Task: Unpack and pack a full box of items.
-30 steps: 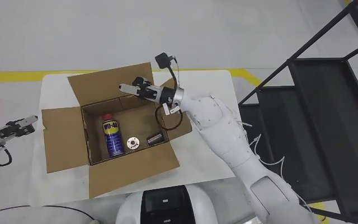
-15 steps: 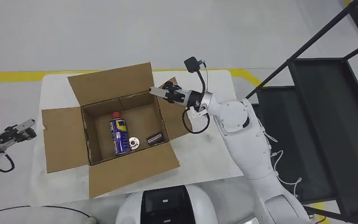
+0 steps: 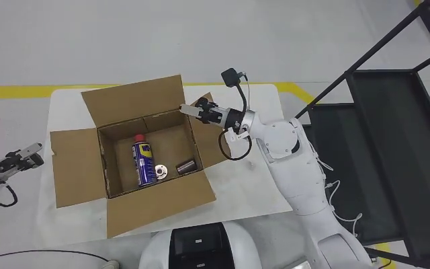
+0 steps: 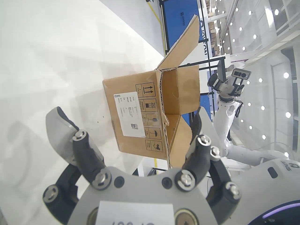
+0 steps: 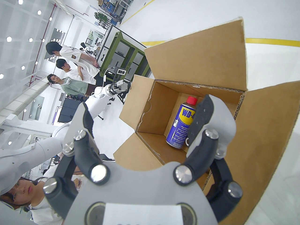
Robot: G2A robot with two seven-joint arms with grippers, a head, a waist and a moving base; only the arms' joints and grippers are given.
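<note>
An open cardboard box (image 3: 74, 168) stands on the white table (image 3: 248, 188), its flaps spread outward. Inside lie a blue spray can with a red cap (image 3: 141, 160), a small round silver piece (image 3: 160, 171) and a short dark cylinder (image 3: 186, 165). My right gripper (image 3: 191, 109) hovers over the box's far right corner, open and holding nothing. Its wrist view looks between the gripper (image 5: 145, 115) fingers down at the spray can (image 5: 181, 127). At the table's left edge, away from the box, my left gripper (image 3: 20, 160) is open and faces the box's labelled side (image 4: 126, 115).
A black metal staircase (image 3: 363, 128) rises just right of the table. A yellow line (image 3: 27, 91) runs along the floor behind it. Bare tabletop lies to the right of the box and in front of it.
The right arm swung from above the box's middle to its far right corner, then stopped. The spray can shifted slightly to the right. The left gripper dropped a little.
</note>
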